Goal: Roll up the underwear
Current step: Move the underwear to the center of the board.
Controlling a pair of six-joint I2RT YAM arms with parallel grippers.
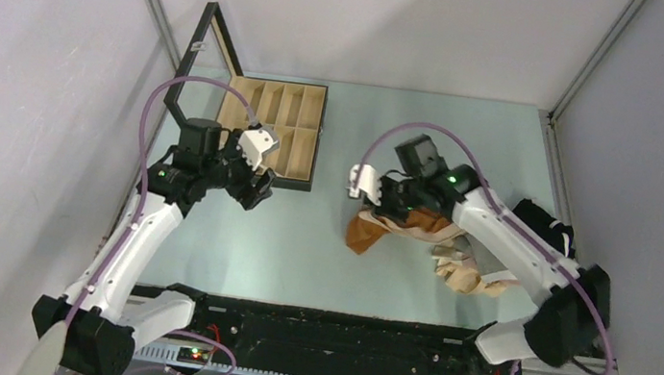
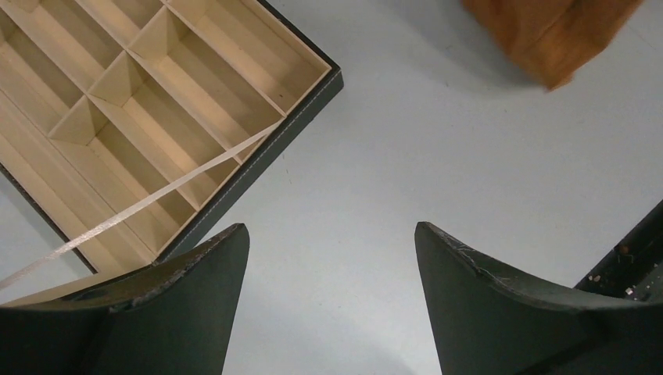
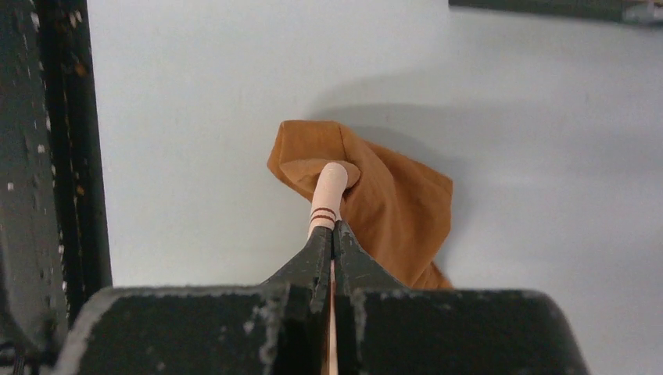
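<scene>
the right gripper (image 3: 334, 230) is standing fully closed, its two fingers pressing together on a pale pink band (image 3: 328, 187) with two dark lines across it. this band is running forward from the fingertips to a fold of the rust-brown underwear (image 3: 399, 203), and the brown cloth is also passing under the right finger, so the gripper is holding this garment by its edge. the cloth is hanging bunched and is throwing a shadow on the worktop (image 1: 302, 242). in the top view it is sitting near the middle of the worktop, a little toward the right edge.

the left gripper (image 2: 330, 230) is staying wide open and is holding nothing; only bare worktop is showing between its fingers. it is hovering just beside the near right corner of the wooden box (image 1: 304, 111), which is lying at the far left part of the worktop with its lid standing open.

more garments are lying in a loose pile near the right edge: the beige underwear (image 1: 457, 272) is touching the rust-brown one, and the black underwear (image 1: 546, 225) is lying behind the right arm.
</scene>
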